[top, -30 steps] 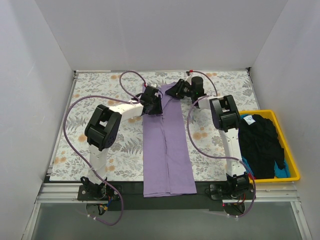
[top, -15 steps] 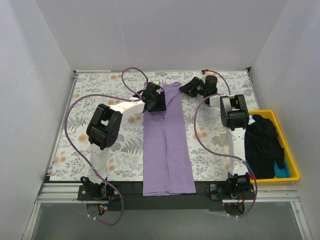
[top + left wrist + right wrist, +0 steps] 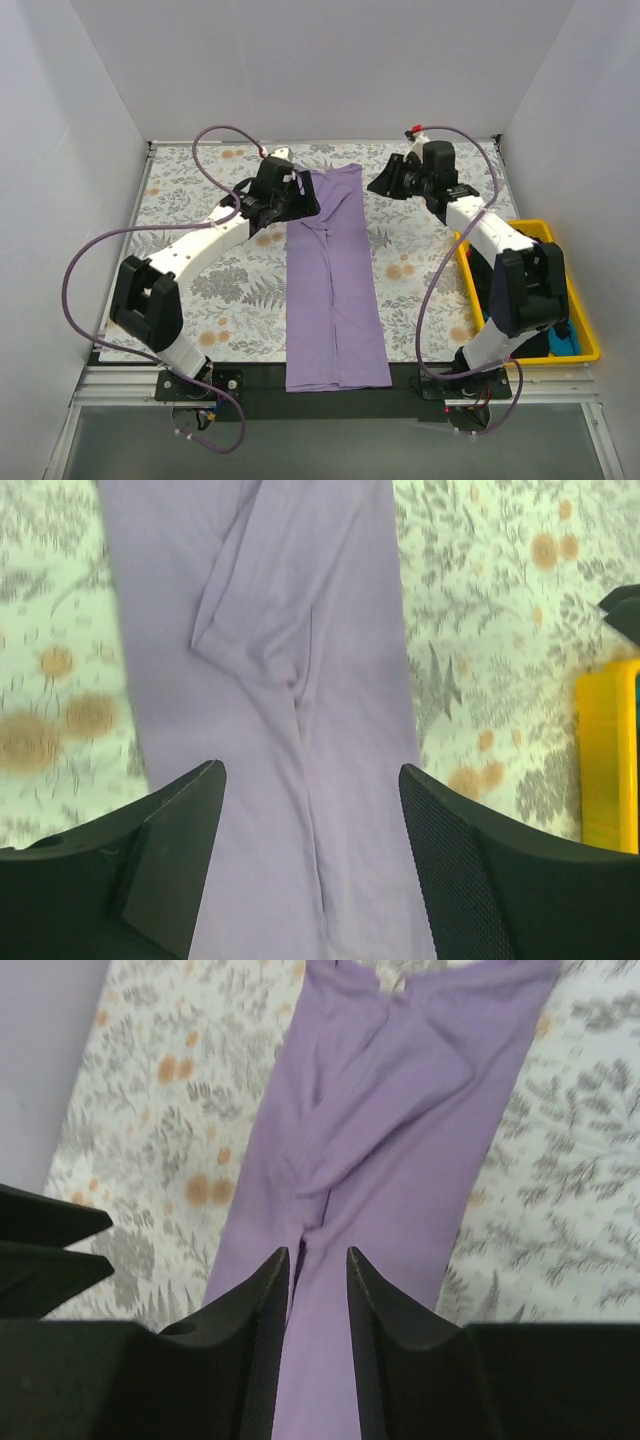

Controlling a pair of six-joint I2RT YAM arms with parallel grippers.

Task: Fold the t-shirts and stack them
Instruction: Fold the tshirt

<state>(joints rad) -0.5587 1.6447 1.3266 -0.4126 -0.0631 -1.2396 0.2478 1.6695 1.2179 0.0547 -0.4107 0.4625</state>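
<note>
The left hand (image 3: 310, 772) hovers, jaws spread wide and empty, over the far end of the lavender t-shirt (image 3: 335, 290), a long folded strip running twelve to six o'clock down the desk (image 3: 180, 190). At one o'clock the right hand (image 3: 317, 1252) has its jaws barely parted, gripping nothing.
</note>
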